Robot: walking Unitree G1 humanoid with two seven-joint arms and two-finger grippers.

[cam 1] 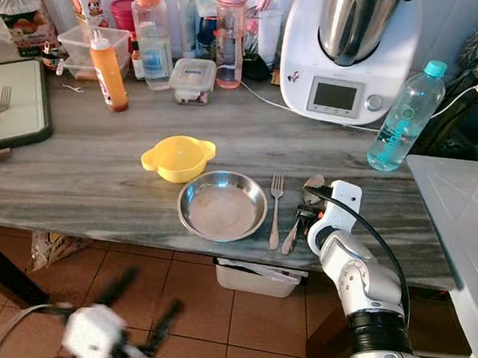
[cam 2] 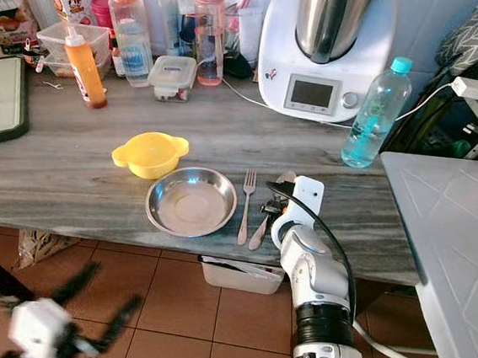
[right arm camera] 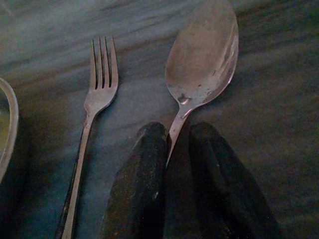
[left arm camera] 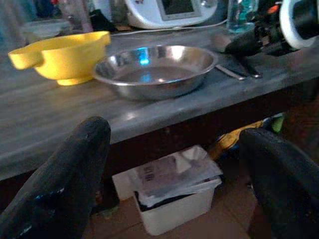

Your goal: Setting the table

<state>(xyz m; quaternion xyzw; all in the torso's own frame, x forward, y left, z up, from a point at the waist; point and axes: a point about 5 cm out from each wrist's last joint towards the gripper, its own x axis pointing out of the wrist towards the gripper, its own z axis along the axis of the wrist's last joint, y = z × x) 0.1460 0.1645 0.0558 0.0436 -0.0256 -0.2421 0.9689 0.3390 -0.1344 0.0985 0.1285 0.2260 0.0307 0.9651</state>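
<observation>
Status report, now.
Right pincer slightly open over spoon, beside fork and steel plate. Left pincer open, low before table edge. Nothing in the way.

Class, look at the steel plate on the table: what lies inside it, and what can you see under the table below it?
The steel plate holds nothing visible. Under the table, a white bin of papers stands on the tiled floor; its rear is hidden by the tabletop.

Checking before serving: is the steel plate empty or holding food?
Empty: the steel plate shows only its bare shiny bottom, with nothing in it.
</observation>
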